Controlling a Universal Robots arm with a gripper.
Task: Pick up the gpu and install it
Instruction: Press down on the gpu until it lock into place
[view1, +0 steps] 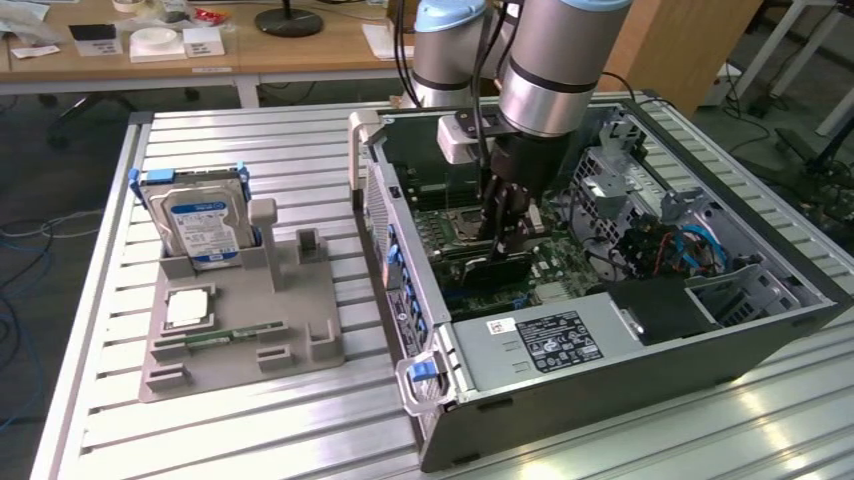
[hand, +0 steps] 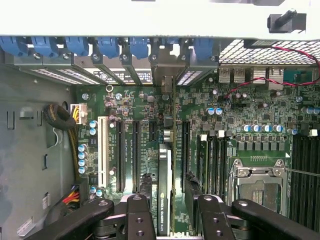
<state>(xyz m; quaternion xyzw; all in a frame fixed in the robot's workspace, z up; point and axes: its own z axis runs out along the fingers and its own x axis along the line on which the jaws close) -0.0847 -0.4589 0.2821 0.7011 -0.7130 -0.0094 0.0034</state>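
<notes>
Reaching down into the open computer case (view1: 747, 345), the arm's gripper (view1: 505, 258) sits low over the motherboard (view1: 567, 265), its black fingers (hand: 142, 220) still part open around the gpu (hand: 165, 187), one on each flat side. In the wrist view the card is seen edge-on, a slim dark strip with a pale label along its top edge, standing upright between the two finger pads and running toward the row of blue slot latches (hand: 107, 46) at the case's rear wall. It lies in line with one of the long black expansion slots (hand: 135, 155), with a white slot (hand: 102, 150) further out at about nine o'clock from it and the bare silver processor socket (hand: 260, 182) at about three o'clock. Whether the card's lower edge is already seated in its slot cannot be told. In the exterior view the case lies on its side on a ribbed metal table (view1: 267, 420), and at about nine o'clock from the case a grey parts holder (view1: 234, 345) carries a blue-labelled hard drive (view1: 200, 225) standing upright, a square chip (view1: 187, 308) lying flat and a narrow green memory stick (view1: 220, 338) just beside it.
</notes>
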